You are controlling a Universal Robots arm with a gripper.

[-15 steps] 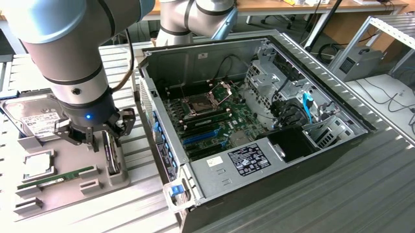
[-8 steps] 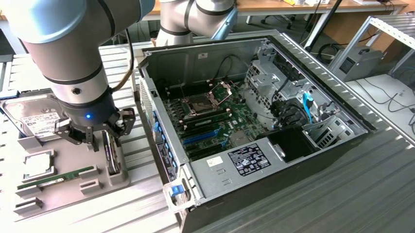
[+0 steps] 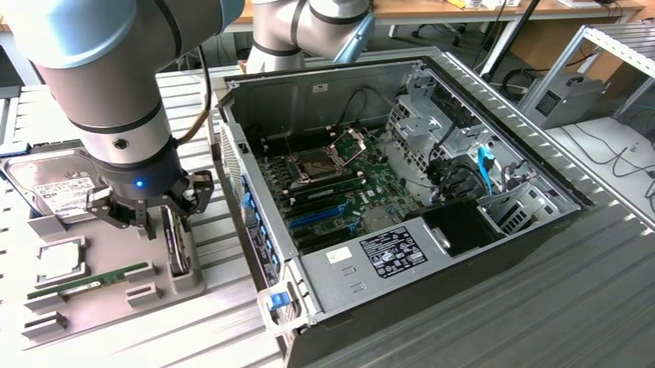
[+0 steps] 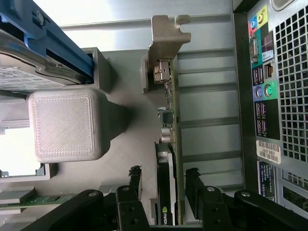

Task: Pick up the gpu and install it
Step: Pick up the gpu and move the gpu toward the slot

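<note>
A workshop or lab: a robot arm (image 3: pixel 113 100), an open computer case (image 3: pixel 307 96), a metal table (image 3: pixel 573 307) (cables (image 3: pixel 612 159) behind).

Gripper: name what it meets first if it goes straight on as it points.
The gpu, standing on edge below the open gripper, its edge lined up between the fingers; the gap left is unclear.

Items counted: one gpu (image 3: pixel 179 247), one hard drive (image 3: pixel 57 184), one RAM stick (image 3: pixel 87 281) and one processor chip (image 3: pixel 60 261), all on one gray holder tray (image 3: pixel 113 310); one open computer case (image 3: pixel 297 100) beside it.
</note>
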